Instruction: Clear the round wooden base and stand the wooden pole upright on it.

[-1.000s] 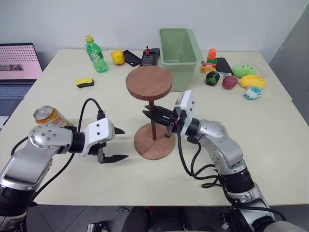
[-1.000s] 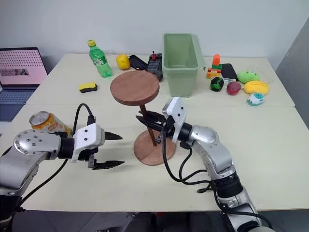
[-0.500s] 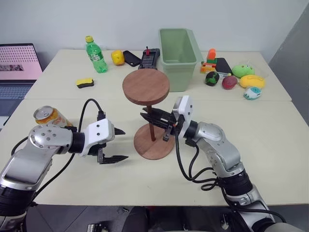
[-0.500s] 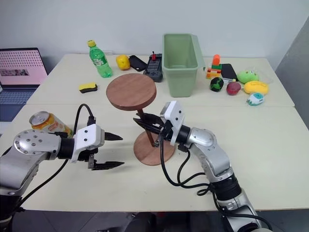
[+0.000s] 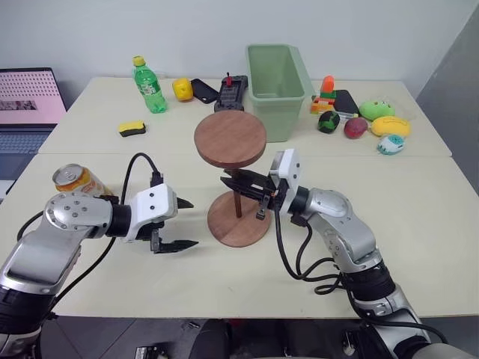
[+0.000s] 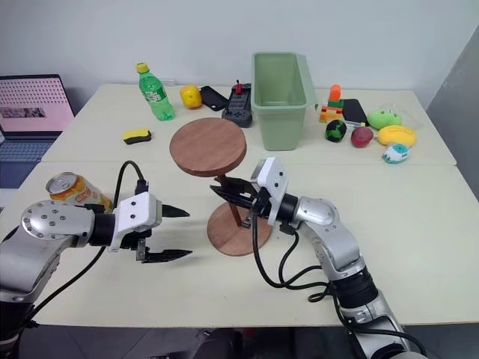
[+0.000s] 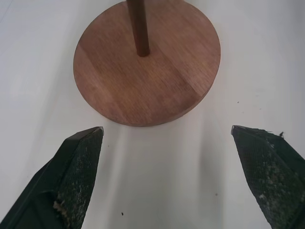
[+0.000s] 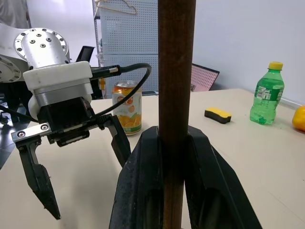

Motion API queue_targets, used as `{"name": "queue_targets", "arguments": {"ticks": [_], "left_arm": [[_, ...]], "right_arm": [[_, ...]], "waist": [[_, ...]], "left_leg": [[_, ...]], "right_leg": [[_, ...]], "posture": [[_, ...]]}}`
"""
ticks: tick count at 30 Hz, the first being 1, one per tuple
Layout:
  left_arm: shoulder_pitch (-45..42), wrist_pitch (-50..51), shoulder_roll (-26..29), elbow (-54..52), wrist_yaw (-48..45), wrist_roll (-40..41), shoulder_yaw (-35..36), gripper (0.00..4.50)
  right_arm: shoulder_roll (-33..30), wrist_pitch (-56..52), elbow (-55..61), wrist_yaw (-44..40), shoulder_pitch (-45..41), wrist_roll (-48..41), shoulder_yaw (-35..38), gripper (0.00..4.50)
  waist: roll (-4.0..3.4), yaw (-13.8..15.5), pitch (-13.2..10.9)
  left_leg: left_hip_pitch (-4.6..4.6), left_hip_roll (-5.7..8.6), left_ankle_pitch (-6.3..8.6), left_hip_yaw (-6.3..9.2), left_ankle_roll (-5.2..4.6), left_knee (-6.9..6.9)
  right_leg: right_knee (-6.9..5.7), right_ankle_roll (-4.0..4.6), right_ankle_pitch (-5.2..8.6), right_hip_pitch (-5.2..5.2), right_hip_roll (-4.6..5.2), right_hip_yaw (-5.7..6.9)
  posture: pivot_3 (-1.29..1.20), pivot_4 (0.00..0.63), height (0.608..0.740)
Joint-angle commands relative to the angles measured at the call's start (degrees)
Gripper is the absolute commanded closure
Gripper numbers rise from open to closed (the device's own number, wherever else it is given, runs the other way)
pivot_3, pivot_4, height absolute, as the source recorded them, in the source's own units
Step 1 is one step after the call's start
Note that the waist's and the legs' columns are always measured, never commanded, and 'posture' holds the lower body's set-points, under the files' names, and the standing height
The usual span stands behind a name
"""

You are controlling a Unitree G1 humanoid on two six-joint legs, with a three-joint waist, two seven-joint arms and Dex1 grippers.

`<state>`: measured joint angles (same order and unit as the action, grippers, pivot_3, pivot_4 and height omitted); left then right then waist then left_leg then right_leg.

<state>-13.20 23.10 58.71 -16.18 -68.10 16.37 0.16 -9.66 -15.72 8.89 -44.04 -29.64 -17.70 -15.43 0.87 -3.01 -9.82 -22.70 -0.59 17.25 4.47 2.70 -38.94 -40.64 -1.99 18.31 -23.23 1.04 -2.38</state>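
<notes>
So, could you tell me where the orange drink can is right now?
The orange drink can stands on the near table at the robot's left, just behind the left gripper's arm, well left of the round wooden base.

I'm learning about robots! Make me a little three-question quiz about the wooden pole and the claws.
1. True or false: the right claw is shut on the wooden pole.
2. Where does the pole's lower end stand? A) in the green bin B) on the round wooden base C) on the orange soda can
3. Fill in: the left claw is ____ and holds nothing.

Key: 1 true; 2 B; 3 open.
</notes>
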Motion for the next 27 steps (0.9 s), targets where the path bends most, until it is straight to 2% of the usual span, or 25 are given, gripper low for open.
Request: {"name": "queue_targets", "arguments": {"ticks": [1,8,17,24,27], "left_arm": [[-0.9,-1.2,0.1,-0.7,0.1,-0.4,0.0,0.0],[-1.1,-1.0,-0.2,-0.3,0.2,-0.3,0.2,0.0],[-0.3,-0.9,-0.5,-0.6,0.6,-0.2,0.6,0.0],[0.3,-0.8,-0.6,-1.1,0.9,0.0,0.9,0.0],[0.2,-0.7,-0.8,-1.3,1.2,0.1,0.8,0.0]], "right_arm": [[-0.6,-1.4,-1.1,-0.3,1.1,1.1,-1.8,4.26],[0.6,-3.6,-5.3,3.2,0.2,3.6,-2.6,4.26],[-1.2,-2.8,-9.6,3.8,1.9,5.8,-4.3,4.26],[-1.0,-4.0,-7.9,4.1,2.2,4.5,-4.1,4.26],[-0.5,-5.5,-6.0,4.7,1.0,3.6,-3.8,4.26]], "waist": [[0.0,0.0,0.0],[0.01,0.0,0.0],[-0.02,0.0,0.4],[-0.07,0.1,0.4],[-0.09,0.1,0.5]], "left_leg": [[0.0,0.0,0.0,0.0,0.0,0.0],[0.06,0.0,0.0,-0.02,0.0,0.0],[0.36,-0.01,0.0,-0.04,-0.01,0.01],[1.84,-0.02,0.03,0.02,-0.05,0.45],[1.93,-0.04,0.03,0.01,-0.05,0.64]], "right_leg": [[0.0,0.0,0.0,0.0,0.0,0.0],[-0.04,0.0,0.0,0.03,0.0,-0.02],[-0.14,0.01,0.01,0.25,-0.02,-0.07],[0.46,0.07,0.1,1.84,-0.18,-0.01],[0.61,0.07,0.1,1.9,-0.19,-0.03]], "posture": [[0.0,0.15,0.74],[0.0,0.15,0.74],[0.0,0.15,0.74],[0.0,0.15,0.74],[0.0,0.15,0.74]]}}
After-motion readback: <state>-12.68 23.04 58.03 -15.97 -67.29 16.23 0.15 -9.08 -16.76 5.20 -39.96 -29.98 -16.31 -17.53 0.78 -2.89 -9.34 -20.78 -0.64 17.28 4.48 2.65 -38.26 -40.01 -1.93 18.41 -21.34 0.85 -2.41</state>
